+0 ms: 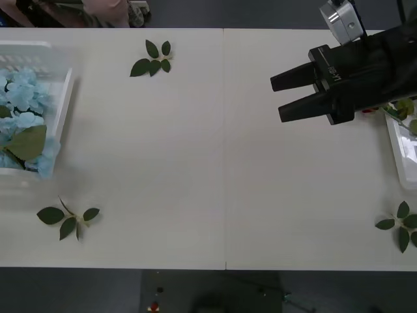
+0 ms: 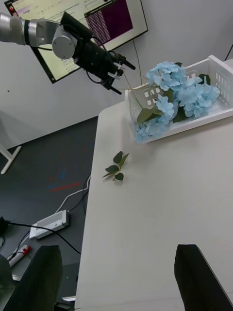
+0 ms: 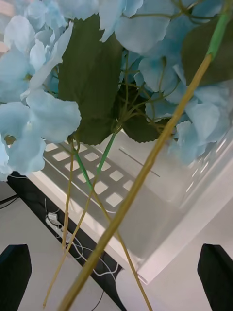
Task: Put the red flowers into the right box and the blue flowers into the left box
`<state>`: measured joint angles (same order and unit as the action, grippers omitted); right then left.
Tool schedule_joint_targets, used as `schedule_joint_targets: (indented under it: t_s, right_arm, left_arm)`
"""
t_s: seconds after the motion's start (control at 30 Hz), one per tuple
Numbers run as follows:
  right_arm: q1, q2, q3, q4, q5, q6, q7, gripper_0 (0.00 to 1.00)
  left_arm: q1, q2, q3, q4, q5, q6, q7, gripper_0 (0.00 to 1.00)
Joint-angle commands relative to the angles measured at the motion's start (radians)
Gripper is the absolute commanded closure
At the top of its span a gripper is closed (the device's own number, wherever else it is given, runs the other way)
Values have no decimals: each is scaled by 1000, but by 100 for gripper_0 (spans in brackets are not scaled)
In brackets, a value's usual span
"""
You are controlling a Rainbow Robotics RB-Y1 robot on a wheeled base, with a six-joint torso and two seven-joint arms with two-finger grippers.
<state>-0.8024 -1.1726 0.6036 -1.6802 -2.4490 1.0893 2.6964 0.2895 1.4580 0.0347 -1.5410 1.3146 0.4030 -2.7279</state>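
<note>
The right gripper (image 1: 281, 96), a black two-finger claw on a bulky black wrist block, hangs over the right half of the table toward its far edge, fingers pointing to the robot's left. Its two fingers are spread with a clear gap between them and nothing held. In the right wrist view its black fingertips (image 2: 200, 274) stand apart.

The left gripper (image 2: 118, 75), on a silver-jointed arm with a black forearm, reaches out beyond the table's left edge, raised above the surface. In its own wrist view the black fingertips (image 3: 14, 267) stand wide apart.
</note>
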Motion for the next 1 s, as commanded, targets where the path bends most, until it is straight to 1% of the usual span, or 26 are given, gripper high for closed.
schedule_joint_targets:
  t_s: [0.03, 0.07, 0.1, 0.17, 0.2, 0.23, 0.27, 0.33, 0.4, 0.53, 0.67, 0.73, 0.83, 0.9, 1.0]
  right_arm:
    - [-23, 18, -11, 13, -4, 20, 9, 32]
    - [-24, 21, -11, 17, -2, 26, 9, 32]
    - [-24, 22, -11, 20, -1, 30, 9, 32]
    - [-24, 22, -11, 31, -1, 44, 9, 31]
    - [-24, 22, -11, 31, -1, 44, 9, 31]
    - [-24, 22, -11, 31, -1, 44, 9, 31]
    - [-24, 22, -11, 31, -1, 44, 9, 29]
    - [-24, 22, -11, 31, -1, 44, 9, 25]
    - [-24, 22, -11, 31, -1, 44, 9, 24]
    - [-24, 22, -11, 31, -1, 44, 9, 23]
    - [-24, 22, -11, 31, -1, 44, 9, 22]
    - [-24, 22, -11, 31, -1, 44, 9, 19]
    - [-24, 22, -11, 31, -1, 44, 9, 18]
    - [-24, 22, -11, 31, -1, 44, 9, 18]
    - [-24, 22, -11, 31, -1, 44, 9, 18]
  left_arm:
    - [20, -21, 223, -73, -17, 267, 23, 0]
    - [20, -38, 277, -102, -21, 352, 23, 0]
    - [20, -47, 300, -117, -24, 390, 23, 0]
    - [20, -82, 375, -179, -29, 508, 23, 0]
    - [22, -91, 389, -191, -29, 533, 23, 0]
    - [22, -116, 419, -214, -24, 586, 23, 0]
    - [22, -137, 444, -238, -21, 635, 23, 0]
    - [22, -173, 478, -274, -20, 689, 23, 0]
    - [22, -209, 511, -307, -20, 715, 23, 0]
    - [19, -283, 590, -424, -8, 767, 23, 0]
    - [-33, -367, 608, -534, 22, 813, 23, 0]
    - [-50, -397, 608, -547, 61, 844, 23, 0]
    - [-53, -421, 596, -556, 143, 876, 23, 0]
    - [-52, -424, 562, -557, 210, 879, 23, 0]
    - [-69, -435, 494, -585, 239, 872, 23, 0]
